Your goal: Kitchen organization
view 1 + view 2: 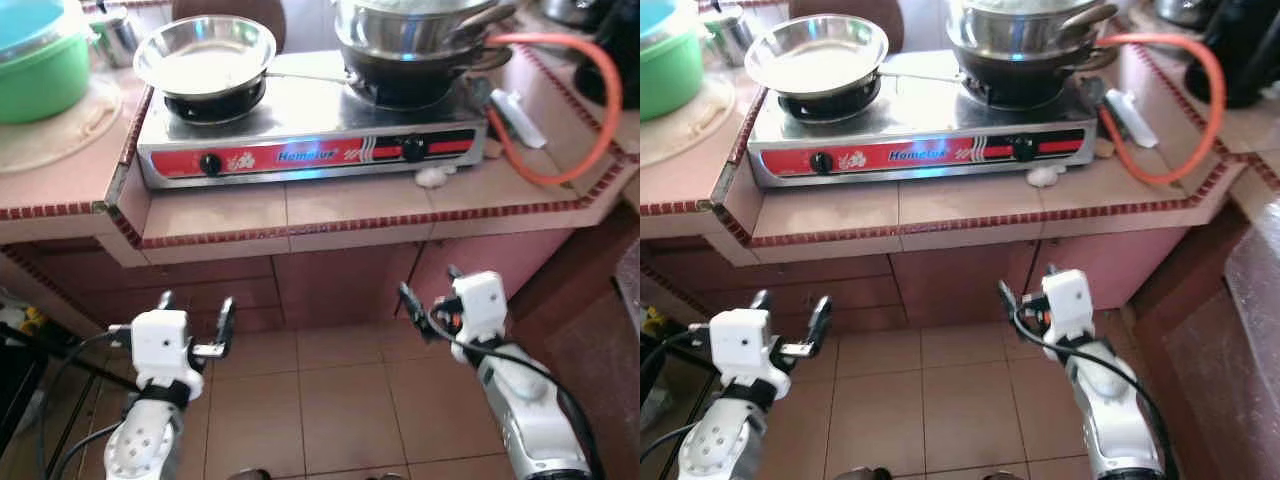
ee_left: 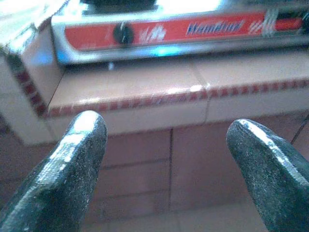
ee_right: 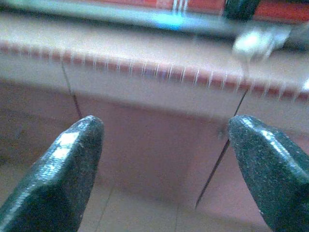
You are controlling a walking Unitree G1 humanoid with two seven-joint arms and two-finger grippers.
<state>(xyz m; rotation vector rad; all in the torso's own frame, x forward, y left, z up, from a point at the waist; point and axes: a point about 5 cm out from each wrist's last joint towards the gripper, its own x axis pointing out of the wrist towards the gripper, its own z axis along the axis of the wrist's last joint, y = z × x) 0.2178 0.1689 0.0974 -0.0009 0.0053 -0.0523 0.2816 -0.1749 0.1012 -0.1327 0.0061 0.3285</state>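
Bench of pink tile with a dark red trim runs across the room ahead of the robot, stepping back at the left and angling away at the right. Below it are pink cupboard fronts, then the tan tiled floor. On the bench sits a two-burner steel stove with a red front panel and two black knobs. The right burner carries a stack of steel pots with handles poking out to the right. On the left burner rests a shallow steel pan, seemingly empty, its thin handle reaching toward the pots. To the left of the stove stands a green plastic tub with a blue lid, on a pale round mat. An orange gas hose loops over the bench right of the stove. A small white lump lies on the bench just in front of the stove's right corner.

Both arms are held low, in front of the cupboards and below the bench edge, touching nothing. The left tool has its two black fingers spread wide and empty, pointed toward the stove's left knob. The right tool is likewise spread wide and empty, aimed at the bench edge under the white lump.
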